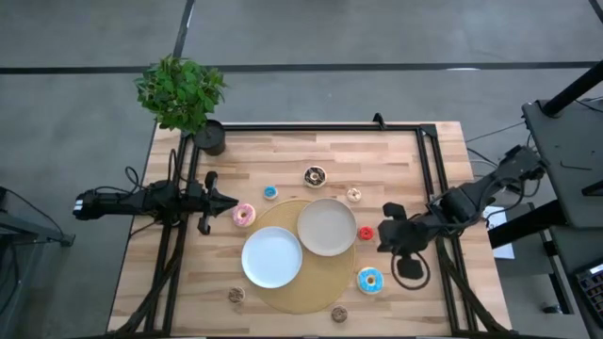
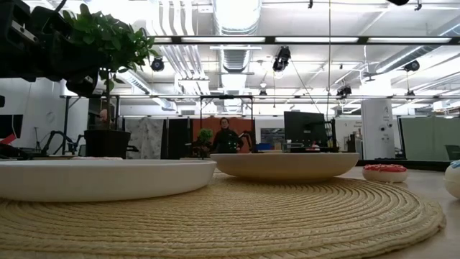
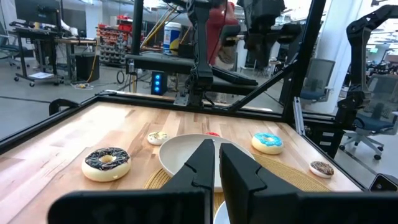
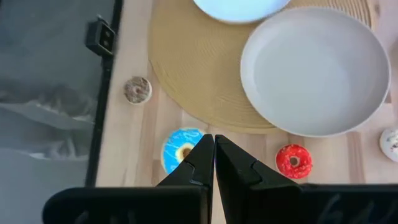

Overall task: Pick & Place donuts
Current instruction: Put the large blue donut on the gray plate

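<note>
A: Left side first?
B: Plant (image 1: 181,91) in a black pot at the far left corner of the table (image 1: 415,160). Left gripper (image 1: 229,200) high over the left edge, fingers pressed together, nothing in them. Pink donut (image 1: 244,215) sits just off its tip

A: Middle?
B: Round woven mat (image 1: 294,297) with two plates on it: white plate (image 1: 271,257) nearer the front, beige plate (image 1: 327,227) behind and to the right, rims touching or nearly so. Small blue donut (image 1: 270,193) and chocolate donut (image 1: 315,176) lie on bare wood past the mat. Brown mini (image 1: 236,295) at the mat's front left, another brown one (image 1: 338,314) at its front edge

A: Right side?
B: Cream mini (image 1: 354,195) beyond the beige plate, red donut (image 1: 366,233) just beside that plate's right rim. Right gripper (image 1: 384,234) is close to the red one, fingers closed, holding nothing; wrist view shows red donut (image 4: 293,161) beside the closed tips. Blue sprinkled donut (image 1: 370,280) lies further front, off the mat

A: Any donut on a plate?
B: None, both plates bare
</note>
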